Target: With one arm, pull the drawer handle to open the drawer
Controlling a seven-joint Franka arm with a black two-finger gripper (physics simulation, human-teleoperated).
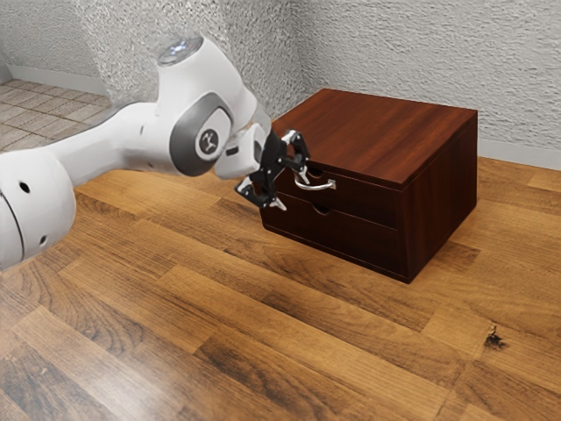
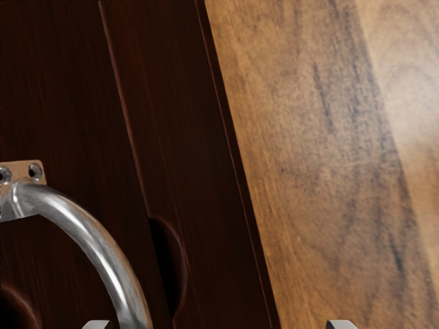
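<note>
I read the gripper (image 1: 285, 173) as wide open, fingers straddling the metal handle (image 1: 317, 184) of the top drawer (image 1: 364, 197), placed so closing gives a pulling hold.

the handle (image 2: 82, 233) is cut off by the wrist view's edge; a dark speck (image 1: 495, 338) is too small to tell.

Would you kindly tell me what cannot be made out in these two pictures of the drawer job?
1. Handle, near end: exterior view, hidden behind the fingers, so contact between them cannot be judged.
2. Handle, other end: wrist view, cut off by the lower edge.
3. Dark speck on the floor: exterior view, too small to identify.
</note>
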